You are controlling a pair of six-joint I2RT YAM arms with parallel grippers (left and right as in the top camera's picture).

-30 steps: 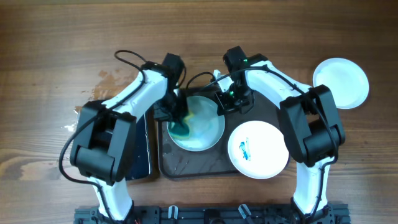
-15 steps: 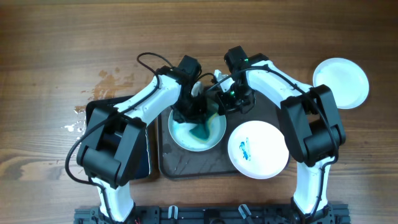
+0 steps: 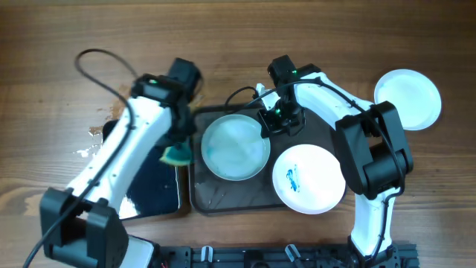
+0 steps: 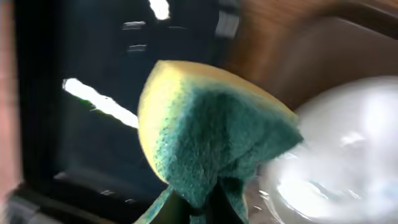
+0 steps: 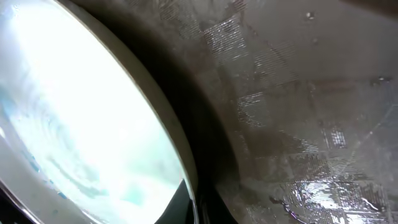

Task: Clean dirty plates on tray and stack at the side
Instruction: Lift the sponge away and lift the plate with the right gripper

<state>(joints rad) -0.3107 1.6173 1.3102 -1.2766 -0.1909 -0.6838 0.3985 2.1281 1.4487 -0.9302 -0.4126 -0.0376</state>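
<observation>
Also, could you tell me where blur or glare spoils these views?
Left wrist: sponge fairly sharp, pale blue plate and black tray behind it smeared, bright streaks on that tray; right wrist: the plate blown out to white, the grey-brown tray glinting; overhead: evenly lit, sharp except for the left arm and its sponge, blurred by motion.

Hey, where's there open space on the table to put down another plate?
Bare wood of the table runs along the far edge, and on the right, nearer than the lone white plate. The tray is crowded: the pale blue plate and the smeared white plate fill it, leaving only its near-left corner.
</observation>
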